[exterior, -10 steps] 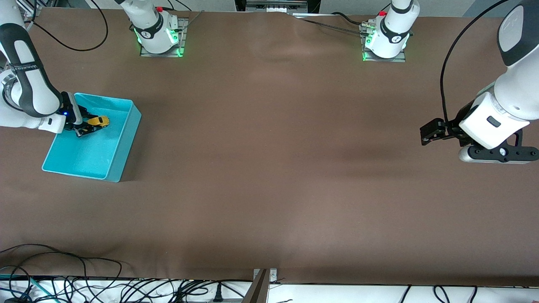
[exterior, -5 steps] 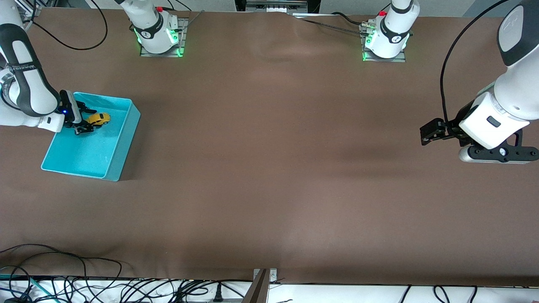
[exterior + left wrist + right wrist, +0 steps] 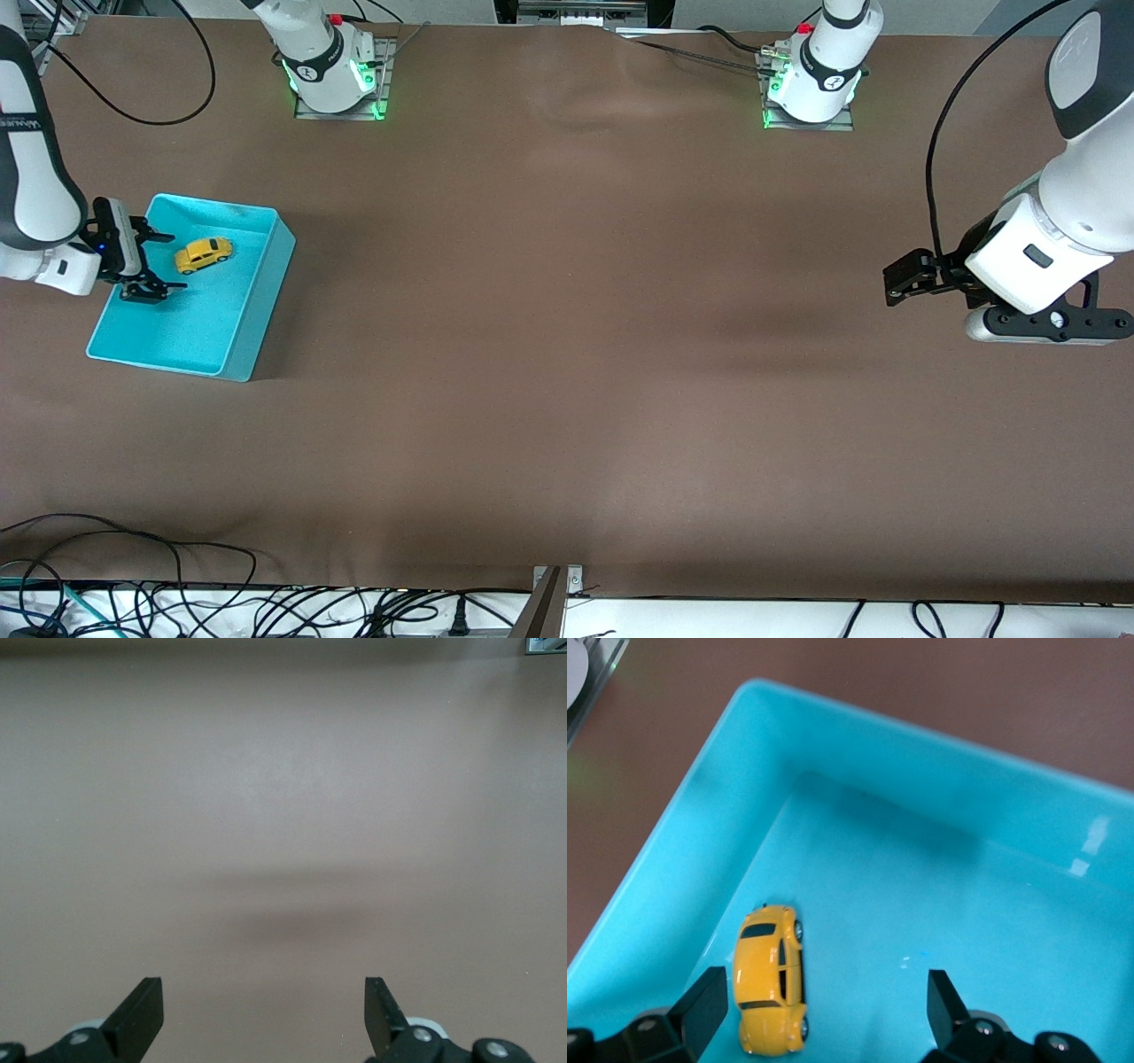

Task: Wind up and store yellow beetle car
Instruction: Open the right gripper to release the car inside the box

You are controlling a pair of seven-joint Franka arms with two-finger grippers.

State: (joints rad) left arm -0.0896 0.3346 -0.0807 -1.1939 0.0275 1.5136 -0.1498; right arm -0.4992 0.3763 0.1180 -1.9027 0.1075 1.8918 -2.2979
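Observation:
The yellow beetle car (image 3: 204,254) lies on the floor of the cyan bin (image 3: 257,301), near the wall farther from the front camera. In the right wrist view the car (image 3: 771,980) rests on its wheels close to one finger. My right gripper (image 3: 152,264) is open and empty, raised over the bin's outer edge, apart from the car; it also shows in the right wrist view (image 3: 829,1010). My left gripper (image 3: 899,282) is open and empty and waits over bare table at the left arm's end; it also shows in the left wrist view (image 3: 264,1014).
The two arm bases (image 3: 332,66) (image 3: 811,75) stand at the edge farthest from the front camera. Cables (image 3: 133,585) lie along the nearest edge. A brown mat (image 3: 567,354) covers the table.
My right gripper let go of the yellow beetle car, opened and drew back toward the bin's outer edge. The car now lies free in the bin. The left arm has not moved.

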